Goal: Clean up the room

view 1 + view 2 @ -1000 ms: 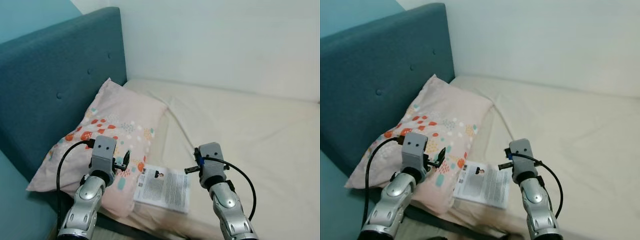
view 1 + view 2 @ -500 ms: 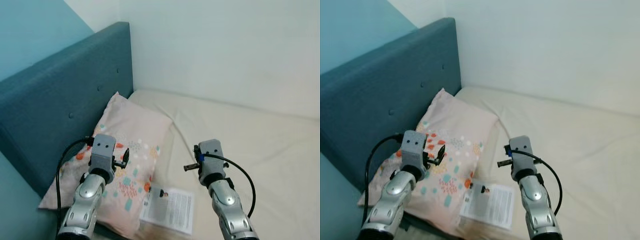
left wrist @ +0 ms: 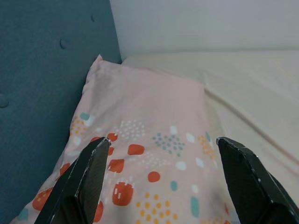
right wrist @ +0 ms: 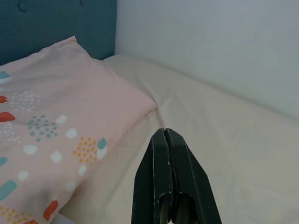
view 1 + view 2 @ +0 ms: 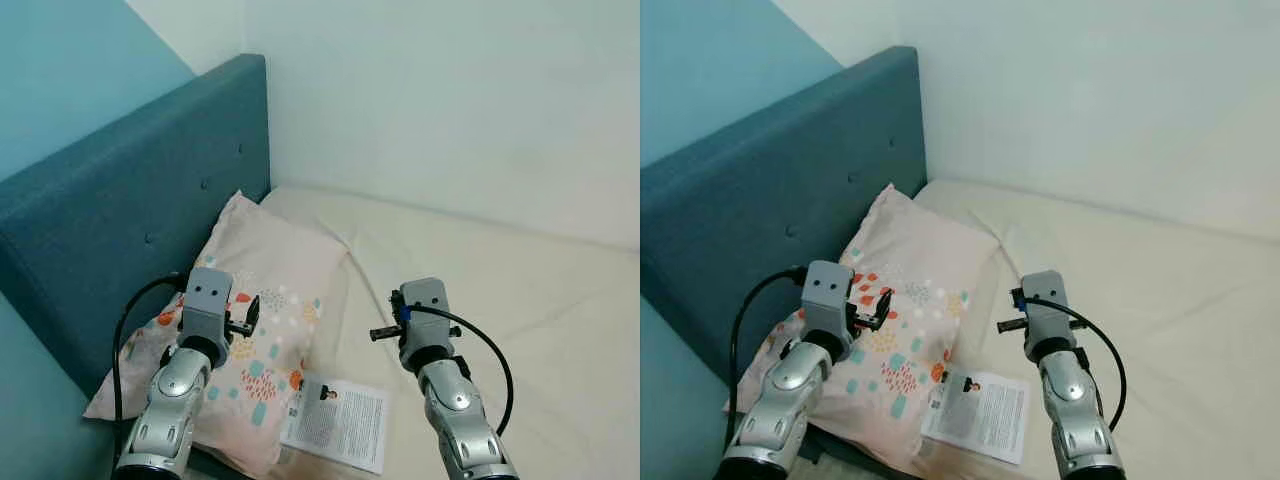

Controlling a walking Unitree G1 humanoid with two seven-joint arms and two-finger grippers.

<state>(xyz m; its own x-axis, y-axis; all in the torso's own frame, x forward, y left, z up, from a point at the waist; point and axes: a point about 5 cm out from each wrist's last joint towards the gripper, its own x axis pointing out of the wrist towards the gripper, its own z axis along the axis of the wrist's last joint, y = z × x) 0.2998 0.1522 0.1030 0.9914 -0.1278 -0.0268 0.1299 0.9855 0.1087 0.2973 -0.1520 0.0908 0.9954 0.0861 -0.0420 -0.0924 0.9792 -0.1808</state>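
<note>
A pink pillow [image 5: 265, 290] with coloured spots lies on the cream bed [image 5: 520, 300] against the blue headboard [image 5: 130, 210]. A printed booklet [image 5: 337, 423] rests on the bed at the pillow's near corner. My left gripper [image 3: 166, 179] is open, raised above the pillow's near part, its black fingers [image 3: 81, 184] spread wide. My right gripper [image 4: 167, 179] is shut with nothing in it and hangs over the sheet just right of the pillow. Both silver arms [image 5: 170, 400] reach up from the picture's near edge.
A white wall [image 5: 450, 90] runs behind the bed and meets the headboard at the corner. A light blue wall [image 5: 60, 70] stands to the left. Bare sheet stretches away to the right of the pillow.
The camera has tilted up and shifted, so the pillow and booklet sit lower in the picture. Both arms have risen and the grippers have not changed.
</note>
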